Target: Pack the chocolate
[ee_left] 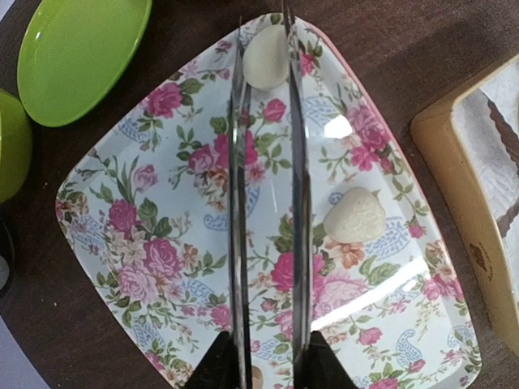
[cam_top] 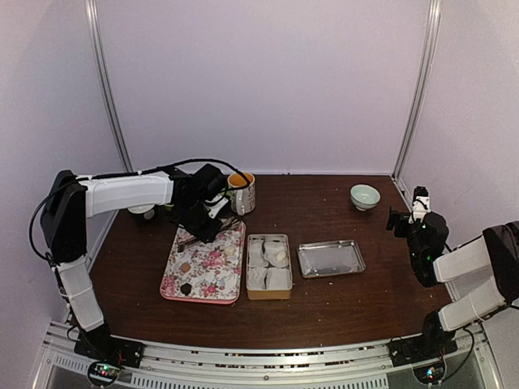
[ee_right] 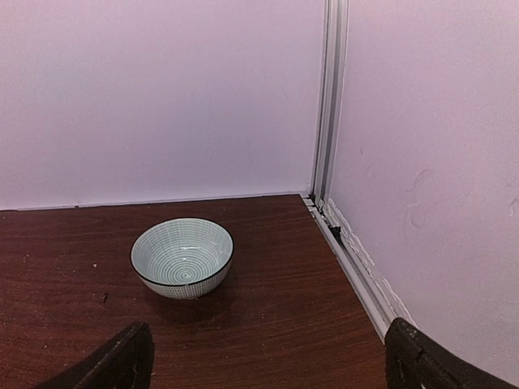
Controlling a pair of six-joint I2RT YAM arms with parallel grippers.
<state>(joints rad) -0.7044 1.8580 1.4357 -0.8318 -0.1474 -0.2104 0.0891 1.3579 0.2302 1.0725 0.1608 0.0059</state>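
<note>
1. Only the top view takes in the whole worktop [cam_top: 324, 308]: both arms, a floral tray [cam_top: 212, 275], a tan tin [cam_top: 268, 301] of white paper cups, a steel tray [cam_top: 331, 258] and a mug [cam_top: 242, 193]
2. Looking down on the floral tray, the left wrist view adds green dishes [ee_left: 81, 49] beside it and a heart-shaped white sweet [ee_left: 354, 215] lying on it
3. A pale ribbed bowl [ee_right: 182, 258] in the far corner is all the right wrist view shows, framed by the right claw [ee_right: 269, 348], its fingers spread wide and holding nothing
4. The left claw [ee_left: 263, 32] has long thin fingers standing apart with a round white sweet [ee_left: 266, 65] between their tips; I cannot tell whether they press it
5. Seen from the top alone, the chocolate [cam_top: 186, 288] lies on the tray's near left corner, well apart from the left claw, which is over the tray's far end
6. It is a tiny, near-black, roundish lump
</note>
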